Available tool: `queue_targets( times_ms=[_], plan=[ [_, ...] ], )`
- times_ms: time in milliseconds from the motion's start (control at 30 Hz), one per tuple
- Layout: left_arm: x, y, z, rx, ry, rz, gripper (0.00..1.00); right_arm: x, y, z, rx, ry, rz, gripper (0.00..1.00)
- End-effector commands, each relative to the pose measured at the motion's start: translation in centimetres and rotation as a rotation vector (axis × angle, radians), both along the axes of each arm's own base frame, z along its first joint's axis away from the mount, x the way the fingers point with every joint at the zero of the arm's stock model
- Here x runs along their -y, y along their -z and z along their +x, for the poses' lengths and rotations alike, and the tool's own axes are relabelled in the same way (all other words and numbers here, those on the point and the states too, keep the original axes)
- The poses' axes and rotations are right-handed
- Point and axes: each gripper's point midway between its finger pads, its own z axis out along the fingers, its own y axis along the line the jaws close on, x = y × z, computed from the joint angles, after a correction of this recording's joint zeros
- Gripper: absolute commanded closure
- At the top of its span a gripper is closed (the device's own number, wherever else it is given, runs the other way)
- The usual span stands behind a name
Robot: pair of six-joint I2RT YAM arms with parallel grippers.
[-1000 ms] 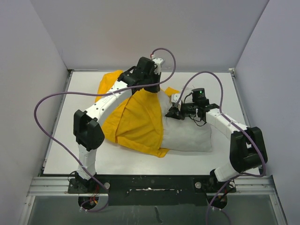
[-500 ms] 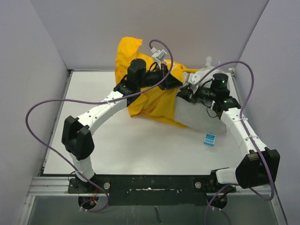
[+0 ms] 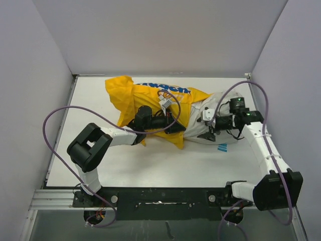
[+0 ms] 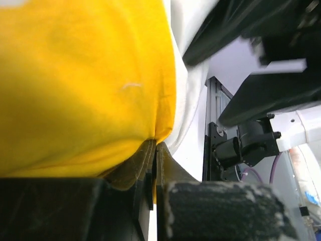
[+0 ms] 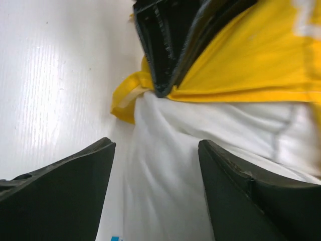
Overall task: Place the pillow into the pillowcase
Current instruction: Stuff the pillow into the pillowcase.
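Some of this job looks done to me, but much of it isn't. Going big to small: the table (image 3: 150,170) has the whole bundle lying across its far half. The pillowcase (image 3: 135,98) is the yellow lump running from far left toward the right, with the blue lettering along its far edge. It looks plump enough that I'd guess a good chunk of the pillow (image 3: 194,133) sits inside. The white end pokes out of the opening on the right side though, wrinkled and bare, so the stuffing isn't finished.

Left gripper (image 3: 175,128) is clamped tight on the near hem of the pillowcase right at the mouth. In the wrist view you can see the yellow edge pinched between the jaws, with white fabric just beside it. Right gripper (image 3: 207,131) has its jaws spread and holds nothing, hovering just over the exposed white end, close to the left one.

What's left imo: shove the rest in or drag the hem over it, then check the corners. Can't tell how deep the far end reaches since the cloth hides it.

Tiny thing: a small blue-and-white tag (image 3: 222,147) lies on the table just beside the pillow's near edge
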Motion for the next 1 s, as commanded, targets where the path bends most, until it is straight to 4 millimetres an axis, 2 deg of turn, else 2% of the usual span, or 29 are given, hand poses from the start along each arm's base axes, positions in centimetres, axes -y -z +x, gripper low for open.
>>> queue_targets(
  times_ms=[0,67,133,200,300,367,400,467,500,567,600,633,667,700,767,833,900,967],
  plan=[
    [0.7,-3.3,-1.3,0.181,0.062,-0.096,1.00,1.4,-7.6,-3.3,0.098,-0.053,0.033,0.25],
    [0.5,-3.8,-1.3,0.201,0.054,-0.095,1.00,2.6,-10.0,-1.7,0.161,0.016,0.011,0.13],
    [0.4,-4.6,-1.4,0.220,0.051,-0.103,1.00,4.4,-10.0,0.6,0.202,0.105,-0.057,0.02],
    [0.1,-5.2,-1.5,0.235,0.048,-0.106,1.00,6.4,-8.4,2.9,0.216,0.183,-0.154,0.02],
    [-0.2,-6.9,-1.8,0.267,0.045,-0.121,1.00,8.3,-4.7,4.3,0.173,0.209,-0.275,0.00],
    [-0.4,-8.3,-1.8,0.293,0.040,-0.132,1.00,8.6,-2.5,4.1,0.127,0.200,-0.301,0.11],
    [-0.4,-9.2,-1.9,0.306,0.037,-0.138,1.00,8.5,-1.7,3.9,0.110,0.200,-0.301,0.23],
    [-0.3,-11.5,-2.0,0.338,0.040,-0.162,1.00,8.1,-0.4,4.0,0.090,0.215,-0.300,0.54],
    [0.0,-13.3,-2.1,0.364,0.046,-0.187,1.00,7.6,0.1,4.1,0.081,0.224,-0.295,0.70],
    [1.0,-16.4,-2.8,0.411,0.074,-0.229,1.00,5.9,0.1,4.8,0.078,0.234,-0.260,0.94],
    [1.8,-17.7,-3.3,0.433,0.097,-0.246,1.00,4.7,-0.7,5.4,0.078,0.249,-0.215,0.99],
    [2.7,-19.2,-3.8,0.454,0.120,-0.266,1.00,3.3,-2.0,6.2,0.085,0.268,-0.150,1.00],
    [3.6,-20.4,-4.3,0.468,0.148,-0.286,1.00,1.7,-4.0,6.8,0.051,0.305,-0.046,1.00],
    [4.5,-21.3,-4.8,0.470,0.179,-0.306,1.00,0.4,-7.6,8.5,0.106,0.330,0.065,1.00],
    [5.9,-22.9,-5.4,0.461,0.229,-0.357,1.00,-1.2,-13.6,10.1,0.094,0.395,0.282,1.00],
    [6.7,-23.0,-5.1,0.432,0.252,-0.393,1.00,-2.2,-18.4,10.9,0.041,0.426,0.464,1.00],
    [6.7,-22.1,-3.4,0.402,0.235,-0.397,1.00,-2.2,-19.7,11.6,-0.064,0.465,0.600,1.00],
    [6.2,-19.9,-1.1,0.332,0.211,-0.392,1.00,-1.7,-17.2,12.2,-0.149,0.523,0.648,1.00]
  ],
)
